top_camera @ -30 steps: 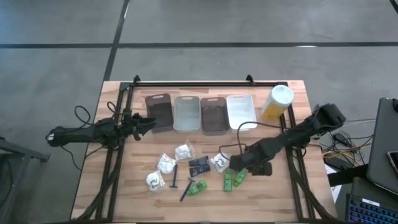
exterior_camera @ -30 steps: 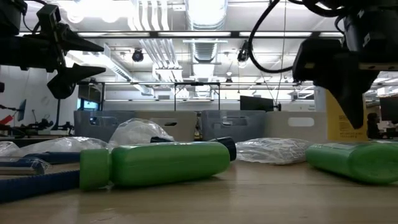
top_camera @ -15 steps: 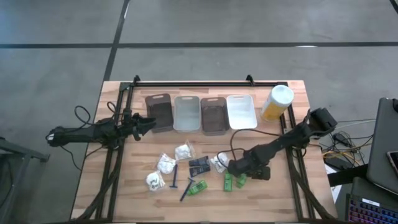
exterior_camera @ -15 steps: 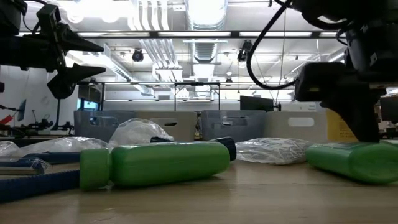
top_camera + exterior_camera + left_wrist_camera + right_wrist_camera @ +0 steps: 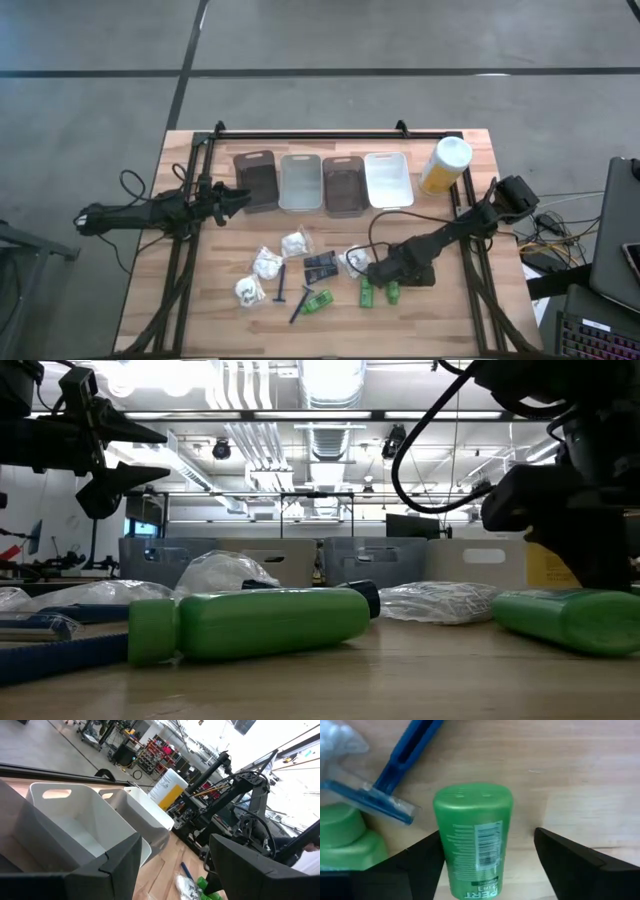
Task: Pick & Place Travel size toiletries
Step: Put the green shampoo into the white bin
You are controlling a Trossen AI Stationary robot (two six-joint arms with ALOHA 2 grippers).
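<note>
The toiletries lie on the near half of the table: white puffy bundles (image 5: 266,264), dark tubes (image 5: 320,265), blue razors (image 5: 281,282) and green mini bottles (image 5: 318,301). My right gripper (image 5: 386,274) is open, low over two more green bottles. In the right wrist view its fingers stand on either side of one green bottle (image 5: 475,835), which lies flat on the wood beside a blue razor (image 5: 395,775). My left gripper (image 5: 240,198) is open and waits in the air by the leftmost brown bin (image 5: 257,182).
Two brown and two pale bins (image 5: 301,182) stand in a row along the far side, with the yellow canister (image 5: 444,165) at their right end. A black frame rail (image 5: 330,133) runs along the far edge. Bare wood lies to the near right of the right gripper.
My right gripper has come down and moved a little toward the table's near-left, from beside the green bottles to right over them. The rightmost green bottle has turned a little; the left arm and the other toiletries have stayed where they were.
</note>
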